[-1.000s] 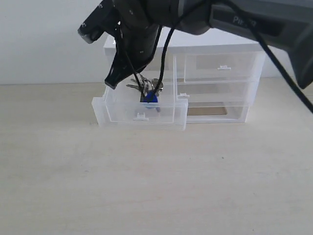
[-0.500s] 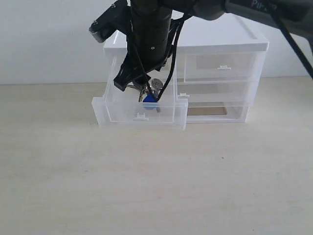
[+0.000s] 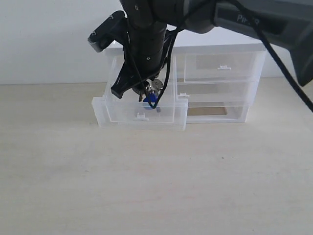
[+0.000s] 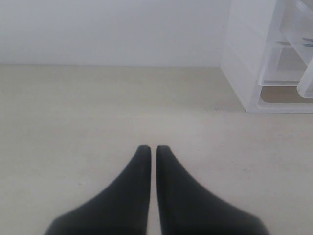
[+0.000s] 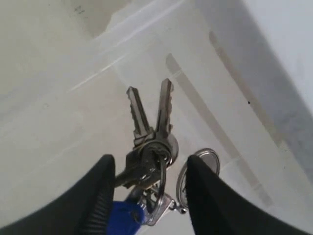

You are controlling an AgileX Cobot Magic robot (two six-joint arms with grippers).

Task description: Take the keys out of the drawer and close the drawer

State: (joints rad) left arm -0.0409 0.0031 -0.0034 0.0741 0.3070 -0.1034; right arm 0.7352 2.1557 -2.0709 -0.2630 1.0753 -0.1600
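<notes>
Right gripper (image 5: 150, 164) over drawer (image 3: 122, 116), still tilted. Keys (image 5: 149, 147) sit in pulled-out drawer, directly between its spread fingers, blades pointing away from wrist; firm grip unconfirmed. Left gripper (image 4: 149, 149) pressed together, well apart, over table (image 4: 73, 107).

The keys (image 5: 149, 132) are silver-grey metal, and their ring carries a round blue fob (image 5: 122, 213) and a round grey tag (image 5: 205, 157). The drawer (image 3: 142, 113) is translucent white plastic, like the rest of the drawer unit (image 3: 220, 73), whose top is opaque white. The table (image 3: 146, 186) is pale beige with faint wood-grain streaks, the wall (image 3: 44, 44) plain white. The left gripper (image 4: 152, 149) and right gripper (image 5: 149, 164) are matt black, the cable (image 3: 167, 58) black, the arm (image 3: 259, 19) dark grey with pale lettering
</notes>
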